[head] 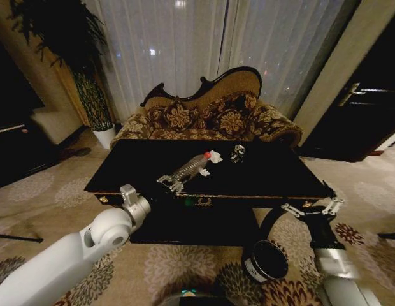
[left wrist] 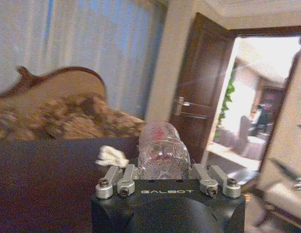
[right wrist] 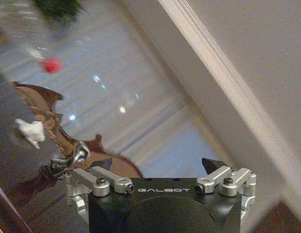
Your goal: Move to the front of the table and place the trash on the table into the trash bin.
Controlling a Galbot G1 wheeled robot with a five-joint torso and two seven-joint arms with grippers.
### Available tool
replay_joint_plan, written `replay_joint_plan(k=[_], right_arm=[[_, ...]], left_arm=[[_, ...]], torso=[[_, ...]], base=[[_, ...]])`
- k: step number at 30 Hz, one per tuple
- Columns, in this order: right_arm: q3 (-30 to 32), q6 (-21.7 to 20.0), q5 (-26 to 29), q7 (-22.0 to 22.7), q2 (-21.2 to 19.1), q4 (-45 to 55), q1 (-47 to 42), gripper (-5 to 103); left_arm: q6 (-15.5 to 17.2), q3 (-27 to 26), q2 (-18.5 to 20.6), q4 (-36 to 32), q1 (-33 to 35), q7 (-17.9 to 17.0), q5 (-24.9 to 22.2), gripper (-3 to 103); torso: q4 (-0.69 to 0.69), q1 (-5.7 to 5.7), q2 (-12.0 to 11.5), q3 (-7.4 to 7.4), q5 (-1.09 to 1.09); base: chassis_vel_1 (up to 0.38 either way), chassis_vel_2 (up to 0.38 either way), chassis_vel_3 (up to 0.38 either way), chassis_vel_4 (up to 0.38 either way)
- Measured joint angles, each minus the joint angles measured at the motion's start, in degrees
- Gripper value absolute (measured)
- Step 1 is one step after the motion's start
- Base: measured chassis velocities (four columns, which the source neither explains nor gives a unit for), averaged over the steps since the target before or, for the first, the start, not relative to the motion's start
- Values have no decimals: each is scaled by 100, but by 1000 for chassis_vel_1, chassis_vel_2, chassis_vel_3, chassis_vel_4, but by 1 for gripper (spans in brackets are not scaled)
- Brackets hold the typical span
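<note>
Gripping the base of the clear ribbed plastic bottle [head: 193, 167], the left gripper [head: 169, 183] has its jaws closed around it above the long glossy black table [head: 274, 175]. The bottle's red cap is held in the air near 1 small white paper wad [head: 214, 155], with the silvery-black foil lump [head: 237, 153] just beyond. The right gripper [head: 311, 210] hangs with jaws spread wide and holding nothing, above the round dark trash bin [head: 266, 261] on the carpet.

The hold sits at the very end of a slick bottle, so it could pivot or slip while carried, and the swinging cap might knock the wad. A 2nd wad lies a little apart from the 1st.
</note>
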Motion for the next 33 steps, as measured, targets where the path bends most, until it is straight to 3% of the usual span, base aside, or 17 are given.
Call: replay_joint_plan(k=[7, 15, 25, 33], right_arm=[[-20, 802, -1560, 271, 21, -128, 31, 100], [-115, 1246, -2518, 542, 153, -207, 136, 100], [-278, 1361, -3106, 600, 424, -225, 149, 100], [-396, 1348, -3182, 566, 526, -204, 163, 100]], left_arm=[[56, 455, 9, -101, -424, 80, -310, 39], [146, 1471, -158, -202, -1098, -71, -761, 39], [194, 2217, -563, -208, -1829, -219, -1078, 39], [213, 2873, -962, -47, -2165, -389, -1115, 39]], torso=[[0, 0, -1, 1, -1], [0, 0, -1, 1, -1], [0, 0, -1, 1, -1], [0, 0, -1, 1, -1]], base=[[0, 0, 0, 0], [0, 0, 0, 0], [0, 0, 0, 0], [0, 0, 0, 0]])
